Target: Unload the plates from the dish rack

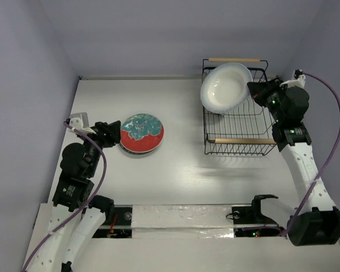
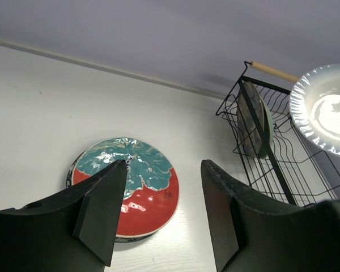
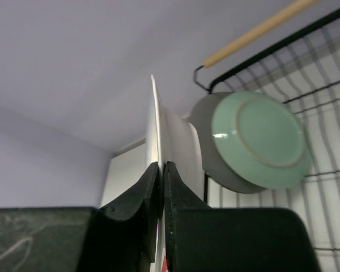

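My right jaws are clamped on the rim of the white plate point(image 1: 226, 88), one on each face, with no gap showing between them and the china. I hold it clear above the rack point(image 1: 241, 140), tilted, its hollow side turned up and towards the left edge of the bench point(image 1: 181, 107). Seen from the top view, it covers the rack's far left corner. The rack stands in the far right corner of the bench, with its two wooden handles point(image 1: 235, 59) running along its far and near sides. Two plates stand on edge inside it, near one of the handles. The mint plate point(image 3: 260, 139) shows its underside and foot ring to my right wrist camera. The grey plate point(image 3: 199, 116) is directly behind it, and the two overlap and seem to touch. I cannot tell what is painted on the grey one. My left jaws are apart with nothing between them, just beside the left rim of the red plate point(image 1: 141, 134), and I cannot tell whether they touch it. From my left wrist camera that plate shows through the gap between them. It is teal on its far half and red on its near half. It lies flat and face up, left of the middle of the bench, well apart from the rack.
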Controlling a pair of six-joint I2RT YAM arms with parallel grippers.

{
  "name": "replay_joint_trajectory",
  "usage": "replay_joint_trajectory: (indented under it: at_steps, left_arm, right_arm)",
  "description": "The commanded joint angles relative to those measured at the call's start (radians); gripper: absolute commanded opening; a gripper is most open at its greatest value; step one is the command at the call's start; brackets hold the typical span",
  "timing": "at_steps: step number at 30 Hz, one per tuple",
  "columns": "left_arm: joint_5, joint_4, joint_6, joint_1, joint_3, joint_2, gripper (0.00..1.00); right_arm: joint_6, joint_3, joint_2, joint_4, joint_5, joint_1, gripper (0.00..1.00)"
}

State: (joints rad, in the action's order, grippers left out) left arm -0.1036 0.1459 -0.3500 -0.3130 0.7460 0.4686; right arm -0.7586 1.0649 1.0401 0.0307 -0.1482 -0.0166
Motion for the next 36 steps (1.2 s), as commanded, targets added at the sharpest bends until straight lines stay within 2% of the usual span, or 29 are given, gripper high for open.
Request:
replay_joint_trajectory:
  at_steps: [1, 9, 18, 26, 36]
  left_arm:
    - [0.018, -0.060, -0.003, -0.005, -0.008, 0.010, 0.52]
    - [0.012, -0.058, -0.001, 0.005, -0.007, 0.012, 0.52]
    - [0.005, -0.057, 0.000, 0.014, -0.007, 0.010, 0.54]
    - [0.012, -0.057, 0.000, 0.014, -0.008, 0.013, 0.55]
    - [0.021, -0.060, 0.000, 0.014, -0.008, 0.022, 0.55]
  right_arm:
    - [-0.110, 0.121, 0.034, -0.311, -0.125, -0.075, 0.00]
    - [-0.223, 0.187, 0.290, -0.507, -0.156, -0.359, 0.00]
    - [-0.315, 0.300, 0.581, -0.609, -0.157, -0.572, 0.00]
    - [-0.410, 0.340, 0.825, -0.698, -0.166, -0.641, 0.00]
    - [-0.398, 0.346, 0.917, -0.684, -0.168, -0.641, 0.00]
